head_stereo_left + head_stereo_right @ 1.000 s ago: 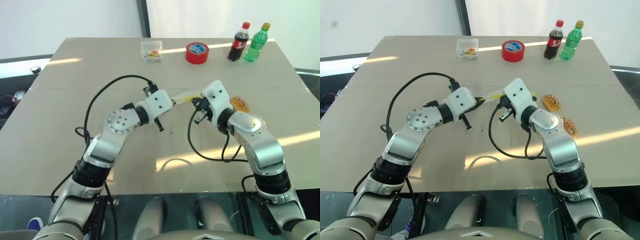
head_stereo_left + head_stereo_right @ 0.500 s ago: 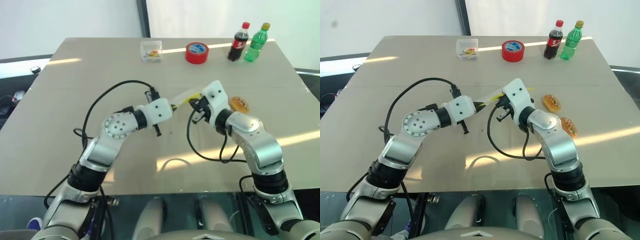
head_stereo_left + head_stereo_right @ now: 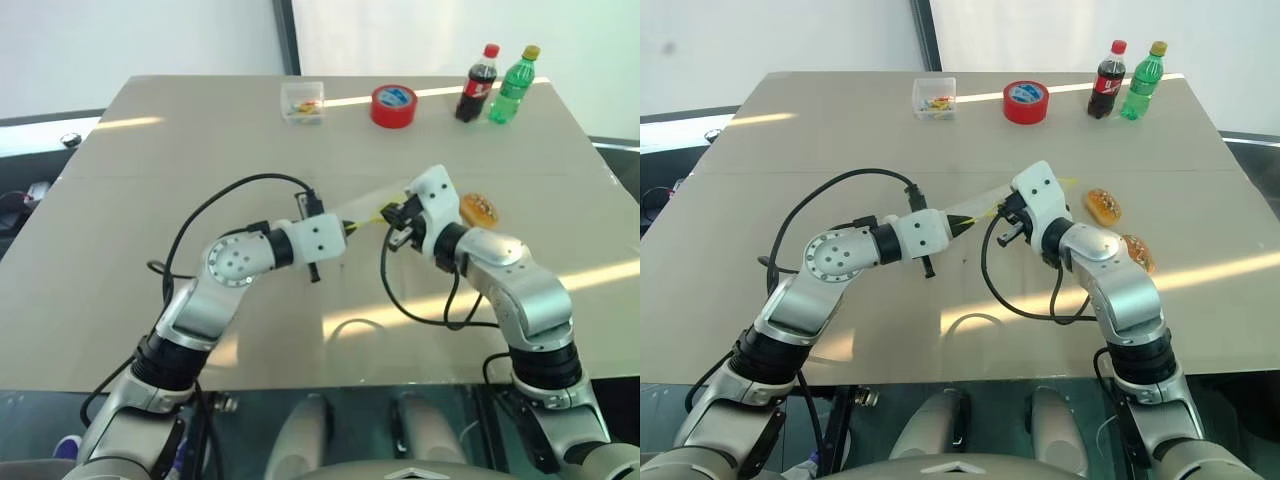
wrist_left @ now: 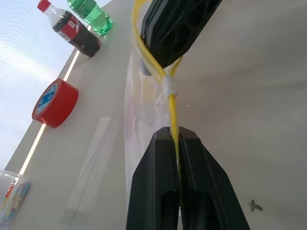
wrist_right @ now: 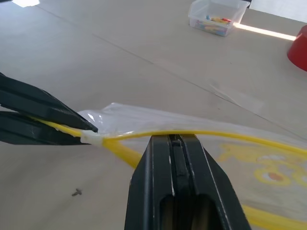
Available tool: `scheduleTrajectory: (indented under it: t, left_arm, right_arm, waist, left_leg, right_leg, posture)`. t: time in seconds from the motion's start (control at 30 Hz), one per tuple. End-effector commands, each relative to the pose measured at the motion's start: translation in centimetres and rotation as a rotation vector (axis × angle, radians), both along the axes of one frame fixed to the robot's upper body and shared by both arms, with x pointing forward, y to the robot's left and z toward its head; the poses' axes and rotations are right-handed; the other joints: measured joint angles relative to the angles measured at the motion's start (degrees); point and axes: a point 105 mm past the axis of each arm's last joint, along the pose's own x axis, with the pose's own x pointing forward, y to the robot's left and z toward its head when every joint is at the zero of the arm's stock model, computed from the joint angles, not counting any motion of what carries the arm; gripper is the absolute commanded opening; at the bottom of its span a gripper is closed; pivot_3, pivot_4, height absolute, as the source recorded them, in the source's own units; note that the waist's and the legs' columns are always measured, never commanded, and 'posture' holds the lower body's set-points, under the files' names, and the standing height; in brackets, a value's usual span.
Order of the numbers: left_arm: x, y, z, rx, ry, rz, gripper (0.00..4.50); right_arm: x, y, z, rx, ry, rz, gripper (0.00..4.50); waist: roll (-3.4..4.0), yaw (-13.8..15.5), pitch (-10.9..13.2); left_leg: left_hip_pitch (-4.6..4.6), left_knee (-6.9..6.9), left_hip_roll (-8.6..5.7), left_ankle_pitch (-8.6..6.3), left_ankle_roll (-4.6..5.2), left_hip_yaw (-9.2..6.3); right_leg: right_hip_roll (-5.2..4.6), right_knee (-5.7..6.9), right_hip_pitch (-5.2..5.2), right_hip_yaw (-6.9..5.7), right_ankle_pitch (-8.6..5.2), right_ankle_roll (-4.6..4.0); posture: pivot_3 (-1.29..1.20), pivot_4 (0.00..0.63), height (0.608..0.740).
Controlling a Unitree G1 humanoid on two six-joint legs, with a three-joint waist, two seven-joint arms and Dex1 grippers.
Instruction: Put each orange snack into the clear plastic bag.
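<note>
The clear plastic bag (image 5: 192, 122) hangs above the middle of the table, stretched between both grippers by its yellow strip (image 4: 169, 91). My left gripper (image 3: 965, 222) is shut on one end of the strip. My right gripper (image 3: 1008, 208) is shut on the strip a little further along, facing the left one. In the right wrist view my right gripper (image 5: 173, 139) pinches the strip, with the left one's black fingers (image 5: 43, 120) beside it. Two orange snacks (image 3: 1102, 206) (image 3: 1137, 252) lie on the table just right of my right arm, apart from the bag.
Along the table's far edge stand a small clear box (image 3: 303, 102), a red tape roll (image 3: 394, 105), a cola bottle (image 3: 478, 85) and a green bottle (image 3: 513, 85). A tiny dark speck (image 5: 76, 192) lies on the table under the grippers.
My left gripper has drawn back toward me and slightly down, rolling a little, with the strip still in it. My right wrist has stayed in place.
</note>
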Motion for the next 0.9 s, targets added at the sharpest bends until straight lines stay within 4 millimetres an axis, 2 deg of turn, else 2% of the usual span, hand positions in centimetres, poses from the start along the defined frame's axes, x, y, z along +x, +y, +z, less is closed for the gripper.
scheduleTrajectory:
  t: [0.03,0.1,0.2,0.27,0.37,0.5,0.53,0.6,0.8,0.9]
  left_arm:
    - [-0.8,-0.4,0.9,-0.032,-0.028,-0.050,0.00]
    - [-1.1,-0.5,1.0,-0.045,-0.027,-0.065,0.00]
    - [-0.7,0.2,1.0,-0.057,-0.016,-0.032,0.00]
    - [-0.5,0.8,1.0,-0.052,-0.011,-0.008,0.00]
    - [-0.2,1.8,0.7,-0.036,-0.011,0.020,0.00]
    - [-0.1,2.3,0.6,-0.032,-0.009,0.040,0.00]
    - [-0.1,2.4,0.6,-0.031,-0.006,0.045,0.00]
    - [0.0,2.6,0.4,-0.029,0.000,0.058,0.00]
    - [0.3,3.1,0.2,-0.046,0.012,0.095,0.00]
    - [0.5,3.3,0.2,-0.066,0.020,0.119,0.00]
  right_arm:
    - [0.4,-0.2,0.5,0.072,-0.016,-0.027,0.02]
    - [1.3,-0.2,-0.6,0.006,-0.059,-0.072,0.02]
    - [2.7,-1.0,-3.0,-0.374,-0.282,-0.092,0.02]
    - [3.0,-1.3,-3.6,-0.555,-0.420,-0.059,0.02]
    - [3.5,-1.3,-2.9,-0.699,-0.601,-0.026,0.02]
    - [3.6,-0.9,-3.2,-0.759,-0.673,0.011,0.02]
    - [3.7,-0.8,-3.2,-0.761,-0.685,0.011,0.53]
    - [3.8,-0.6,-3.0,-0.770,-0.715,0.009,1.25]
    - [3.9,-0.9,-3.4,-0.812,-0.725,0.013,4.32]
    - [4.0,-1.5,-3.0,-0.824,-0.742,-0.011,4.42]
  waist:
    - [0.00,0.0,0.0]
    - [0.00,0.0,0.0]
    - [0.00,0.1,0.0]
    - [0.01,0.2,0.0]
    - [0.01,-0.2,0.0]
    - [0.01,-0.2,0.0]
    - [0.01,-0.1,0.0]
    - [0.01,0.0,0.0]
    - [0.01,0.1,0.0]
    - [0.01,0.1,0.0]
  left_leg:
    - [0.00,0.00,0.01,0.00,0.00,0.00]
    - [0.01,0.00,0.00,0.00,0.00,0.01]
    - [0.02,0.02,-0.03,0.00,0.00,0.03]
    - [0.02,0.04,-0.07,0.00,0.00,0.01]
    - [0.01,0.02,-0.04,0.06,-0.09,0.04]
    - [0.05,0.00,0.03,0.05,-0.09,0.12]
    - [0.04,0.01,0.04,0.04,-0.07,0.11]
    - [0.04,0.02,0.04,0.04,-0.07,0.10]
    - [0.02,0.04,0.03,0.04,-0.07,0.07]
    - [0.03,0.04,0.02,0.04,-0.07,0.07]
  right_leg:
    - [0.00,0.00,0.00,0.00,0.00,0.00]
    - [0.00,0.00,0.01,0.01,0.00,0.00]
    - [-0.01,0.00,0.02,0.01,0.00,0.00]
    - [-0.03,-0.03,0.03,-0.03,0.00,0.00]
    - [-0.01,-0.02,0.00,0.00,0.00,0.00]
    - [0.07,0.01,-0.03,0.07,0.00,0.00]
    - [0.07,0.01,-0.02,0.07,0.00,0.00]
    - [0.05,-0.01,0.01,0.07,0.00,0.00]
    - [0.02,-0.01,0.02,0.05,0.00,0.00]
    - [0.03,-0.01,0.02,0.05,0.00,0.00]
  posture:
    - [0.00,0.150,0.740]
    - [0.00,0.150,0.740]
    - [0.00,0.150,0.740]
    - [0.00,0.150,0.740]
    - [0.00,0.150,0.740]
    - [0.00,0.150,0.740]
    - [0.00,0.150,0.740]
    - [0.00,0.150,0.740]
    - [0.00,0.150,0.740]
    - [0.00,0.150,0.740]
